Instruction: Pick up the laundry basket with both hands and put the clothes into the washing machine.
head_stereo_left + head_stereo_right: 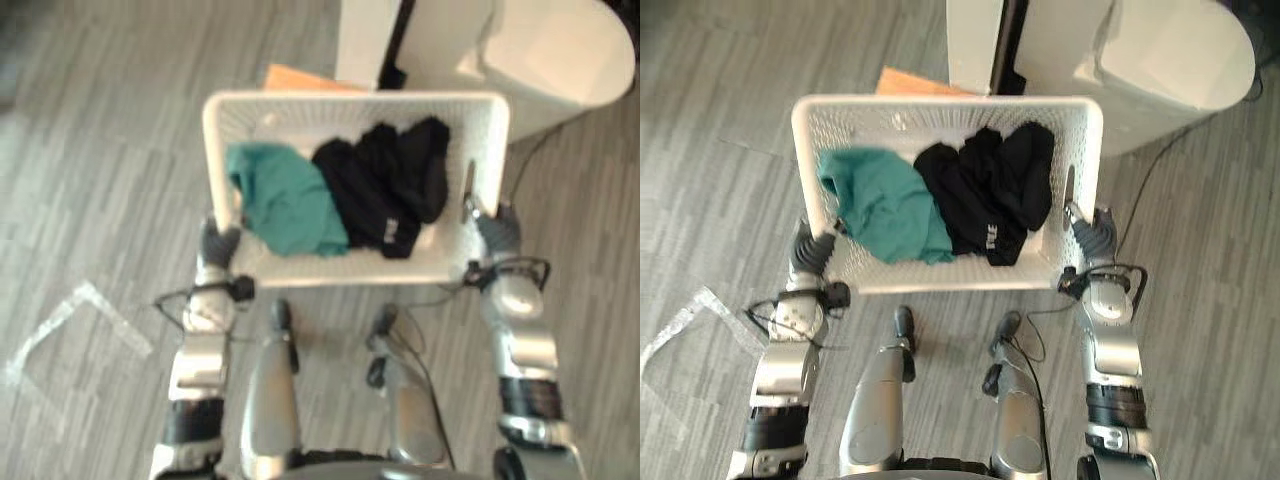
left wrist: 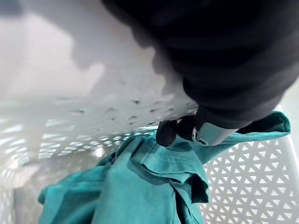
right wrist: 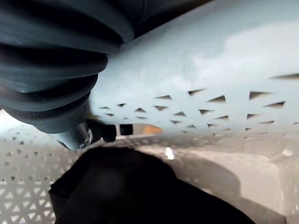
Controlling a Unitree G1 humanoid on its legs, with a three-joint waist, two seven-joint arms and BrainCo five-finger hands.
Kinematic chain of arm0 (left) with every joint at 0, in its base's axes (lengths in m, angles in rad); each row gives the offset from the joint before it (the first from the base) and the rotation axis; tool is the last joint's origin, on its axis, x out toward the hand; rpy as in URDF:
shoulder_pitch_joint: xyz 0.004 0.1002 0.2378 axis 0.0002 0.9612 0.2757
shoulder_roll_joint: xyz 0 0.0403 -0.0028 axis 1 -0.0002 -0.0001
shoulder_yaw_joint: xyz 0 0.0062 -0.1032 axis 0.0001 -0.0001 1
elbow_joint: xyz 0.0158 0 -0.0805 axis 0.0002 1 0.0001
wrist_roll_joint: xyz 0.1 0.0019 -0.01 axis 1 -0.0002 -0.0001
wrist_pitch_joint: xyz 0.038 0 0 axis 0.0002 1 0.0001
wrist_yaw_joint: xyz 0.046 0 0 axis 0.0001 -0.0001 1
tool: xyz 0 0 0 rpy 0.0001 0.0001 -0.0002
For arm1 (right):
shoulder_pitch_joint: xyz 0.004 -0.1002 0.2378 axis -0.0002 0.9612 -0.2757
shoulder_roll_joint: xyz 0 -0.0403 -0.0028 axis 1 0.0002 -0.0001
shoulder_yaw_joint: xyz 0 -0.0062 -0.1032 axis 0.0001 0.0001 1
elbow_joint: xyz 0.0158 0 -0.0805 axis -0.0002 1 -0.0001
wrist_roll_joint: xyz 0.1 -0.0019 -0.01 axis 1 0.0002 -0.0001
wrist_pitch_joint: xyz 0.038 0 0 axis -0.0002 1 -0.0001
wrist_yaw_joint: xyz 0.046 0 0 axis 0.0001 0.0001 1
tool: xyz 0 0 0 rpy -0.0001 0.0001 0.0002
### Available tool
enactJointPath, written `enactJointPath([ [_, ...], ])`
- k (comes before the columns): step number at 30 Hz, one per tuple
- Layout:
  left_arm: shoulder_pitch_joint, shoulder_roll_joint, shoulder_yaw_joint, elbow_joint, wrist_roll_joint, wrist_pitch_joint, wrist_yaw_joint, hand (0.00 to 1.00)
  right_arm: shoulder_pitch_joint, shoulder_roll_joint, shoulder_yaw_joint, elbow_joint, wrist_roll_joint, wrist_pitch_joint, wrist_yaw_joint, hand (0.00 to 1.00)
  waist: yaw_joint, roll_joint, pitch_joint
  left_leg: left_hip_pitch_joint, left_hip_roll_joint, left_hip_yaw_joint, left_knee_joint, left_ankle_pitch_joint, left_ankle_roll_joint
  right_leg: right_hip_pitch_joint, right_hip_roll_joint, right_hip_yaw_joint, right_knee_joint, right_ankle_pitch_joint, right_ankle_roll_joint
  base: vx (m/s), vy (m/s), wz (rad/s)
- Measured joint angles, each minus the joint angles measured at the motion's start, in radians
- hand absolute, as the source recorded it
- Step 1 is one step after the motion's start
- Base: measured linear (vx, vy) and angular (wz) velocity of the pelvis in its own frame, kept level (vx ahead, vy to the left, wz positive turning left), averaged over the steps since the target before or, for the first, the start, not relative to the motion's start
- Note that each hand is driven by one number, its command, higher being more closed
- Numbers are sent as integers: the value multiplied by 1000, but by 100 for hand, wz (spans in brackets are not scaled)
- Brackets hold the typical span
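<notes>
Soft, even light falls from overhead on the grey floor (image 1: 90, 150), leaving no hard shadows. The white laundry basket (image 1: 945, 103) and the toilet glare pale (the toilet's top most of all), while the black clothes (image 1: 990, 190) swallow their own folds. In the left wrist view a soft grey shadow lies on the basket's wall beside the left hand (image 2: 224, 70).

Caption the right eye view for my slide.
Left hand and right hand hold a laundry basket with a teal garment and black clothes before the toilet.
</notes>
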Motion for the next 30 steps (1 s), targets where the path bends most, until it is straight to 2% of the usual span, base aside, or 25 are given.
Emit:
enactJointPath([
  [3, 61, 1, -20, 0, -31, 0, -24, 100, 59, 9, -2, 22, 4, -1, 16, 100, 1, 17, -35, 41, -4, -30, -38, 12, -10, 32, -3, -27, 21, -31, 0, 87, -20, 29],
  [6, 91, 22, -33, 0, -31, 0, -32, 100, 115, 42, -6, 35, 25, -12, 17, 100, -1, 12, -61, 90, 0, -42, -37, 15, -12, 27, -26, -24, 159, -122, -14, 59, -54, 11],
  [7, 118, 33, -35, 0, -31, -3, -43, 100, 146, 59, -5, 36, 29, -18, 30, 100, -1, 6, -86, 120, -3, -49, -62, 23, -28, 25, -35, -16, 192, -145, -19, 43, -102, -11],
  [8, 141, 36, -33, -1, -31, -10, -51, 100, 167, 69, -1, 36, 33, -24, 42, 100, -2, 4, -101, 138, -2, -74, -52, -1, -42, 28, -45, -7, 199, -152, -26, 71, -95, -42],
  [9, 164, 36, -31, -5, -31, -18, -52, 100, 178, 77, 5, 37, 39, -30, 54, 100, -1, 5, -103, 142, 1, -111, 41, -66, -56, 34, -41, 15, 214, -154, -27, 49, -17, -77],
  [10, 194, 28, -33, -5, -30, -24, -54, 100, 207, 74, 9, 34, 39, -39, 64, 100, -6, 16, -114, 161, -7, -150, 136, -135, -77, 42, -28, 54, 220, -153, -25, 30, 22, -81],
  [11, 209, 23, -39, -6, -29, -26, -59, 100, 226, 73, 5, 32, 39, -41, 72, 100, -10, 26, -128, 173, -6, -154, 142, -159, -79, 42, -22, 64, 221, -151, -23, -31, 148, -68],
  [12, 231, 9, -52, -7, -24, -30, -75, 100, 260, 76, -6, 26, 43, -43, 85, 100, -46, 38, -154, 180, 1, -157, 143, -207, -62, 34, -20, 78, 224, -142, -8, -63, 226, -59],
  [13, 231, 9, -67, -5, -17, -32, -82, 100, 278, 85, -25, 25, 45, -47, 89, 100, -59, 27, -163, 180, -15, -123, 154, -233, -30, 12, -30, 122, 221, -119, 13, -98, 287, -70],
  [14, 229, 10, -71, -4, -14, -32, -93, 100, 284, 92, -36, 24, 45, -47, 94, 100, -58, 17, -166, 179, -27, -98, 162, -236, -20, -3, -36, 152, 211, -101, 21, -149, 303, -101],
  [15, 228, 13, -78, 2, -3, -32, -106, 100, 311, 103, -48, 12, 45, -46, 100, 100, -62, 1, -173, 167, -58, -50, 186, -248, 5, -18, -48, 199, 168, -54, 38, -208, 340, -103],
  [16, 228, 15, -80, 3, 10, -32, -120, 100, 342, 116, -52, -14, 45, -44, 100, 100, -74, -17, -174, 161, -104, -22, 184, -239, 60, -11, -77, 229, 91, -24, 58, -226, 319, -94],
  [17, 224, 0, -79, 12, 13, -32, -121, 100, 351, 114, -52, -17, 46, -44, 101, 100, -79, -8, -174, 162, -99, 9, 159, -227, 78, -14, -87, 196, 84, -47, 57, -252, 306, -106],
  [18, 220, -2, -63, 18, 23, -31, -124, 100, 350, 122, -46, -16, 46, -43, 101, 100, -76, -4, -173, 165, -96, 85, 135, -209, 107, -76, -125, 124, 240, -117, -6, -206, 209, -102],
  [19, 221, 2, -57, 19, 25, -31, -129, 100, 350, 129, -37, -13, 46, -43, 101, 100, -75, -5, -172, 171, -97, 116, 128, -203, 118, -96, -141, 92, 350, -148, -22, -222, 257, -139],
  [20, 231, 5, -38, 21, 33, -26, -139, 100, 350, 139, -17, 3, 45, -42, 101, 100, -63, -7, -172, 203, -99, 178, 107, -195, 135, -75, -173, 34, 529, -222, -26, -179, 214, -128],
  [22, 256, 13, -16, 13, 42, -23, -138, 100, 335, 139, 16, 35, 45, -42, 101, 100, -45, -13, -178, 250, -102, 274, 76, -184, 154, 36, -198, -54, 672, -323, -9, -213, 157, -148],
  [23, 261, 16, 1, 11, 42, -23, -137, 100, 307, 137, 33, 67, 44, -43, 101, 100, -28, -22, -200, 241, -104, 331, 61, -173, 166, 117, -209, -98, 700, -383, 9, -202, 56, -126],
  [25, 267, 16, 13, 1, 42, -23, -130, 100, 256, 132, 46, 119, 44, -43, 101, 100, -5, -42, -231, 199, -104, 394, 50, -152, 170, 205, -216, -131, 649, -432, 42, -205, 0, -105],
  [26, 267, 16, 13, -2, 42, -23, -128, 100, 244, 128, 46, 129, 43, -43, 100, 100, 2, -49, -245, 177, -104, 412, 49, -142, 172, 226, -213, -130, 605, -444, 53, -248, -47, -87],
  [27, 264, 10, 12, -9, 42, -23, -119, 100, 214, 111, 51, 147, 39, -45, 99, 100, 4, -54, -259, 128, -97, 437, 53, -121, 177, 257, -184, -116, 458, -477, 90, -312, -123, -71],
  [28, 260, -8, 14, -12, 42, -23, -110, 100, 181, 89, 59, 163, 35, -44, 91, 100, 6, -53, -260, 97, -84, 467, 50, -91, 176, 258, -140, -104, 327, -494, 83, -260, -113, -73],
  [29, 261, -26, 15, -8, 42, -22, -103, 100, 166, 81, 66, 179, 35, -44, 85, 100, 12, -40, -259, 91, -67, 478, 41, -76, 168, 256, -112, -97, 275, -480, 65, -256, -138, -74],
  [30, 276, -46, 8, -3, 42, -19, -95, 100, 165, 61, 72, 209, 35, -44, 79, 100, 8, -15, -267, 94, -33, 481, 13, -45, 156, 274, -52, -78, 192, -419, 49, -162, -110, -65],
])
